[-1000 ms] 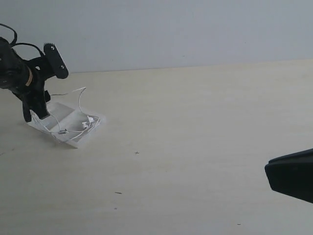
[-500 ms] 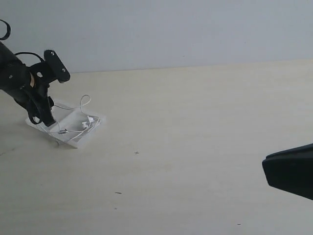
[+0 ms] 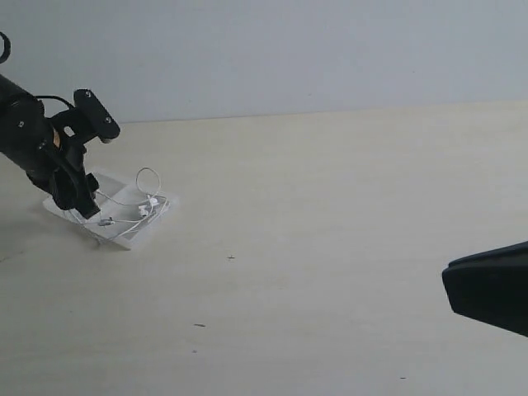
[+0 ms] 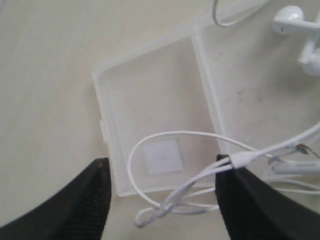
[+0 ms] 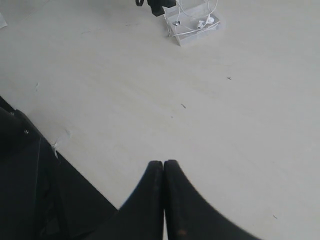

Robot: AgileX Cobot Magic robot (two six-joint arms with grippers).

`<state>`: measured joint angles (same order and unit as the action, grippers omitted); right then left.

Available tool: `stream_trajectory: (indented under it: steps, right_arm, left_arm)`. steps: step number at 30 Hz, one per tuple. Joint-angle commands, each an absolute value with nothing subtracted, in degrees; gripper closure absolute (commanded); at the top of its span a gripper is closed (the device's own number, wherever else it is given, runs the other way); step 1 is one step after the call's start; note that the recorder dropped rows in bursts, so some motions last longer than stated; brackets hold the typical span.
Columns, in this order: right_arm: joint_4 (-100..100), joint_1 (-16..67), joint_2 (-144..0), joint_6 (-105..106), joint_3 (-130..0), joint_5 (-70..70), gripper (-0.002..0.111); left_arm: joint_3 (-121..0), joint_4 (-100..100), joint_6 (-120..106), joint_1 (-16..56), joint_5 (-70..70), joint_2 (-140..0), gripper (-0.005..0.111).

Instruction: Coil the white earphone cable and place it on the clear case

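The clear case [image 3: 132,234] lies open on the table at the far left, seen close in the left wrist view as two shallow halves [image 4: 150,95]. The white earphone cable [image 3: 148,175] lies in loose loops over it, with its earbuds [image 4: 290,17] on one half. My left gripper [image 3: 78,202] hovers low over the case's left end. It is open [image 4: 161,165], and a cable loop [image 4: 150,137] and a bundle of strands run between its wide-apart fingers, ungripped. My right gripper [image 5: 163,162] is shut and empty, far off at the right [image 3: 487,293].
The pale wooden table [image 3: 330,206] carries only small specks [image 3: 230,257]. A grey wall rises behind its far edge. In the right wrist view the table's near edge [image 5: 75,170] drops off into dark space, and the case [image 5: 197,37] shows small in the distance.
My left gripper has come down and slightly right over the case's left end. The cable's raised loop has sunk lower over the case. The right arm has barely moved.
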<state>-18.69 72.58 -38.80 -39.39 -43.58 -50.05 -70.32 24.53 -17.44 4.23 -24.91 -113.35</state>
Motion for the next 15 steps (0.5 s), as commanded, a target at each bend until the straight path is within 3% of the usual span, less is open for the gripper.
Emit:
stream_trajectory:
  steps: [1,11,15]
  right_arm:
    - [-19.4,72.6,-38.8,-39.2,-43.3,-49.2,0.108]
    - [-19.4,72.6,-38.8,-39.2,-43.3,-49.2,0.108]
    - [-19.4,72.6,-38.8,-39.2,-43.3,-49.2,0.108]
  left_arm:
    - [-70.6,10.1,-29.8,4.1,-30.1,-112.8,0.048]
    - [-74.3,7.8,-30.0,4.3,-35.6,-112.7,0.048]
    - [-77.5,7.8,-29.4,4.7,-35.9,-112.7,0.041]
